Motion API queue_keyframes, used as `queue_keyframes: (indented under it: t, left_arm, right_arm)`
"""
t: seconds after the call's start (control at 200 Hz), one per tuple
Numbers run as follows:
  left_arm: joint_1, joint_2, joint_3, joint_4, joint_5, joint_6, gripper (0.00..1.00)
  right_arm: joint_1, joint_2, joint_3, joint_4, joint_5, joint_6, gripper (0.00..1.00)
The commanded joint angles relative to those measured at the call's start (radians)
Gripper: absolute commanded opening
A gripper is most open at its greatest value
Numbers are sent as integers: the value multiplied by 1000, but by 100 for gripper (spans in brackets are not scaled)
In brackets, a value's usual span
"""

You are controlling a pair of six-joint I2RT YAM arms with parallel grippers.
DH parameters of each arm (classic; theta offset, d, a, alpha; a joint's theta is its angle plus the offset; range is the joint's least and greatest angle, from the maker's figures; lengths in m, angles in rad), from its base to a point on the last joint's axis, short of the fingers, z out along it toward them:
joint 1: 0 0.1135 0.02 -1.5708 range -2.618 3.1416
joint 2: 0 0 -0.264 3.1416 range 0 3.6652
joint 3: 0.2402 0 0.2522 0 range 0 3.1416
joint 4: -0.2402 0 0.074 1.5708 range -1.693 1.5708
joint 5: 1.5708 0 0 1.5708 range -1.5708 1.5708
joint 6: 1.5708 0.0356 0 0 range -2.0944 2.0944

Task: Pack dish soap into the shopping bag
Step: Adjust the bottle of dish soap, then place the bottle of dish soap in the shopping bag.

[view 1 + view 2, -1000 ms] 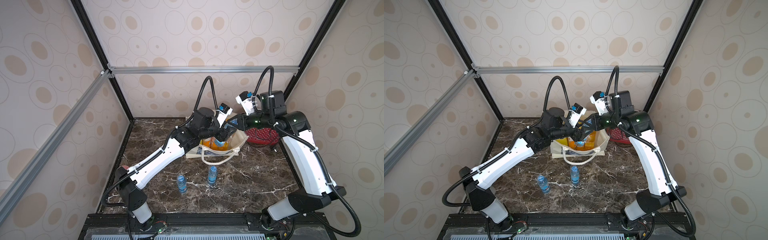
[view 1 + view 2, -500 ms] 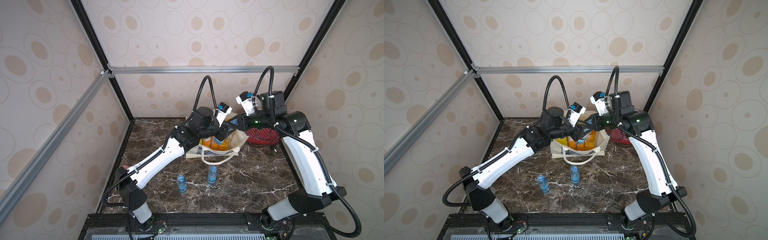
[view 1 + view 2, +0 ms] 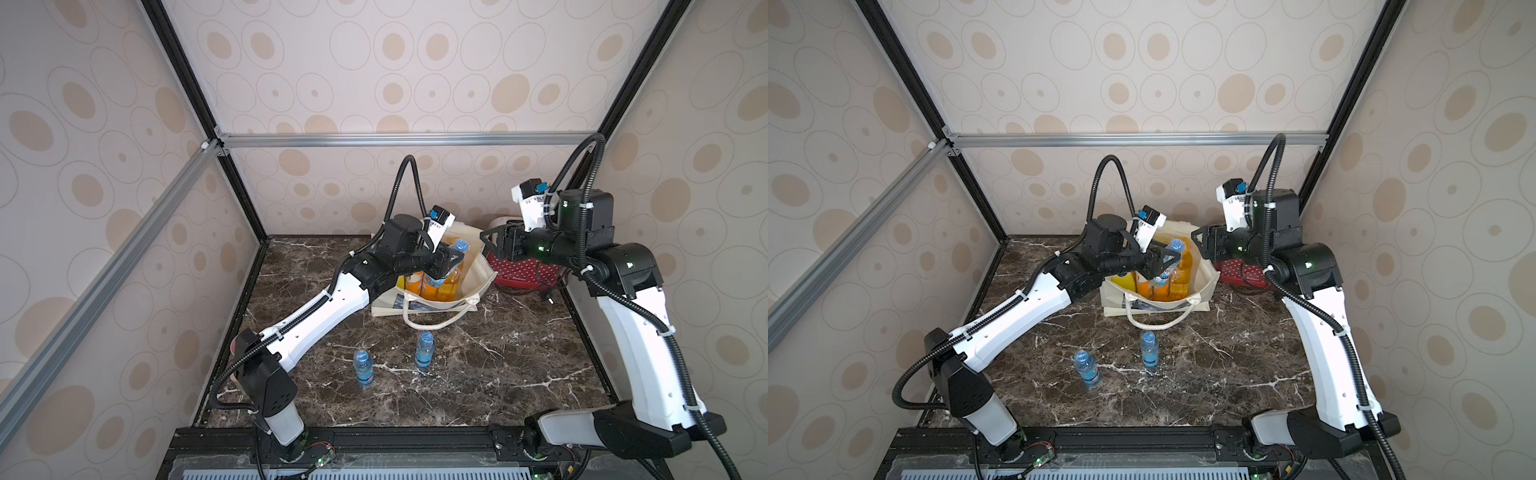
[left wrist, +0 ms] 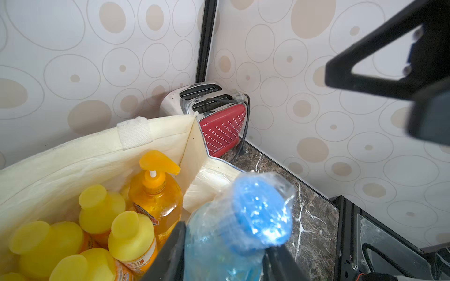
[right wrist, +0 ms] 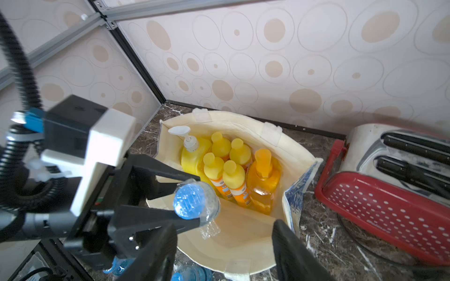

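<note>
In 1 bag [image 5: 243,239] are counted 1 yellow pump bottle [image 5: 194,157], 1 amber pump bottle [image 5: 264,178] and 4 small yellow-capped bottles [image 5: 220,144] [image 5: 240,151] [image 5: 213,168] [image 5: 233,175], 6 of soap in all. 3 water bottles [image 3: 460,246] [image 3: 363,368] [image 3: 424,351] are counted. 1 toaster [image 5: 389,206] is seen.

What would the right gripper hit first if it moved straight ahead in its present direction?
Probably the water bottle in the left gripper: it lies just ahead of the open right gripper. The water bottle held by the left gripper is about in that line, though depth is unclear.
</note>
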Motion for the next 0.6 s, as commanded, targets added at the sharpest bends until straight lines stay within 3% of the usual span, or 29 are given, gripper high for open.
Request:
queue_keyframes:
  t: [0.0, 0.275, 0.411, 0.551, 0.596]
  left_arm:
    - [14, -6, 20, 139, 15, -35, 11]
    - [27, 81, 93, 332, -2, -133, 9]
    - [26, 132, 106, 432, -1, -186, 8]
    - [27, 170, 82, 522, -1, -233, 8]
    - [25, 179, 69, 549, 1, -247, 8]
  right_arm:
    - [-4, 50, -62, -60, 147, -21, 60]
    - [-5, 203, -128, -87, 224, -47, 53]
    - [-4, 246, -131, -116, 271, -45, 35]
    - [-5, 231, -122, -131, 275, -33, 0]
    - [-5, 212, -119, -117, 260, -32, 0]
